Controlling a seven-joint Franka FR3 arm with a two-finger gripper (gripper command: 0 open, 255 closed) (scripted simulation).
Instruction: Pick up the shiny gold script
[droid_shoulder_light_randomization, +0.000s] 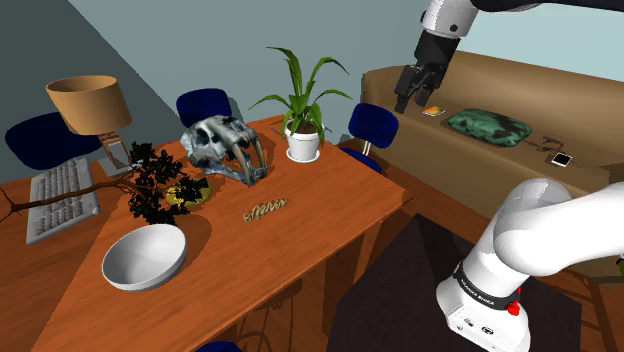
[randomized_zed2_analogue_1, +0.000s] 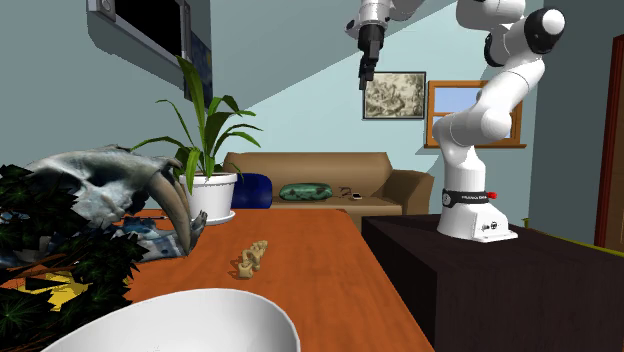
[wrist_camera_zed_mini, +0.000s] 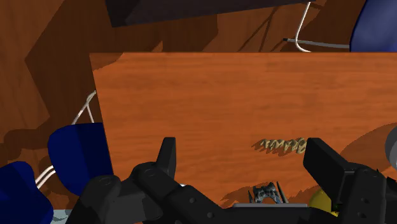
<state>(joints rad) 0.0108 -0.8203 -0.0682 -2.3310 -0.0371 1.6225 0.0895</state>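
Shoulder view, left to right: the white bowl (droid_shoulder_light_randomization: 145, 257), the skull (droid_shoulder_light_randomization: 222, 145), the gold script (droid_shoulder_light_randomization: 266, 209) lying flat on the wooden table (droid_shoulder_light_randomization: 330, 215) near the skull, the potted plant (droid_shoulder_light_randomization: 303, 140), and the gripper (droid_shoulder_light_randomization: 412, 98) raised well apart from the script, fingers spread and empty. Because the script was small and low, a descent slightly off line would probably have closed on nothing or nudged it aside. Descending too deep could have driven the fingertips into the tabletop.
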